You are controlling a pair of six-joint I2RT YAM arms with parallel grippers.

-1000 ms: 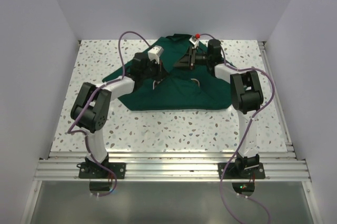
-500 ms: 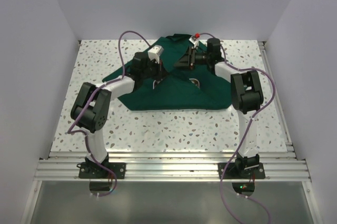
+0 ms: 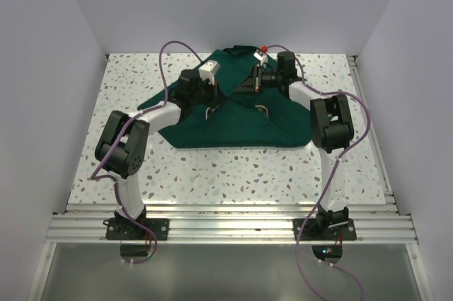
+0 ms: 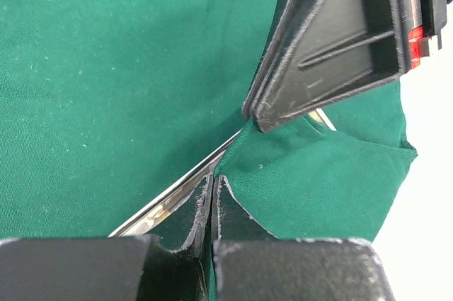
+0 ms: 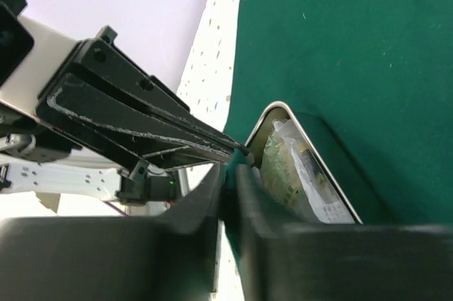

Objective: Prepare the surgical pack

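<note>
My right end effector [image 5: 228,173], wider a moment ago, is now pinching the edge of the green cloth [image 5: 340,46] just above the steel tray [image 5: 272,105], meeting my left end effector [image 4: 213,191] that is clamping the same fold, so I judge the wrap over the tray's gauze pouch [image 5: 290,163] is advancing.

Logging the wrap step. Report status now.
Left gripper shut on cloth. Right gripper shut on cloth beside it. Tray rim showing, pouch inside. Nothing else in the way.
</note>
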